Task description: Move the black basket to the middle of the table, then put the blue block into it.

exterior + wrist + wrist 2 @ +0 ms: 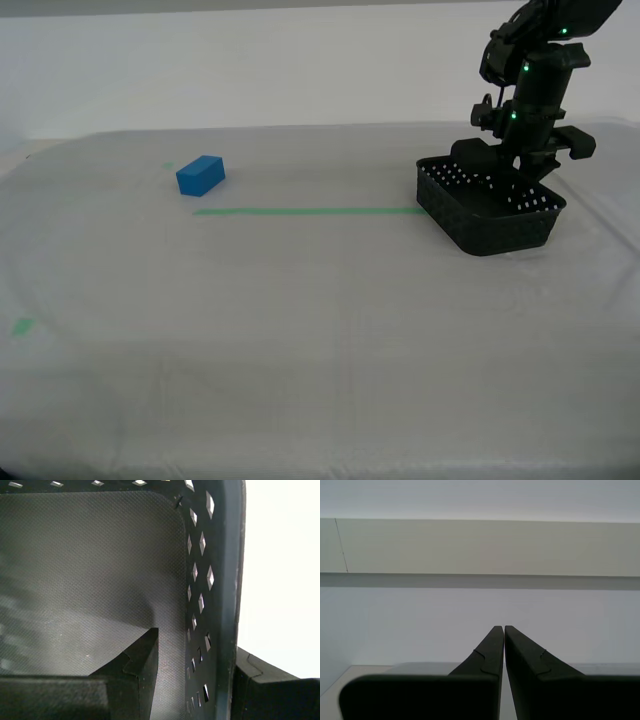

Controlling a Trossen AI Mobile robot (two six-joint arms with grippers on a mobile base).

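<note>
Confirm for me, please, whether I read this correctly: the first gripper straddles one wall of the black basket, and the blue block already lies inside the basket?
Not quite. My first gripper does straddle a wall of the black basket, one finger inside and one outside. But the blue block is not inside: the exterior view shows it on the table, well off toward that view's left, and the first wrist view shows a bare basket floor.

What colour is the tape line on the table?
Green; the tape line shows best in the exterior view, running across the pale table.
</note>
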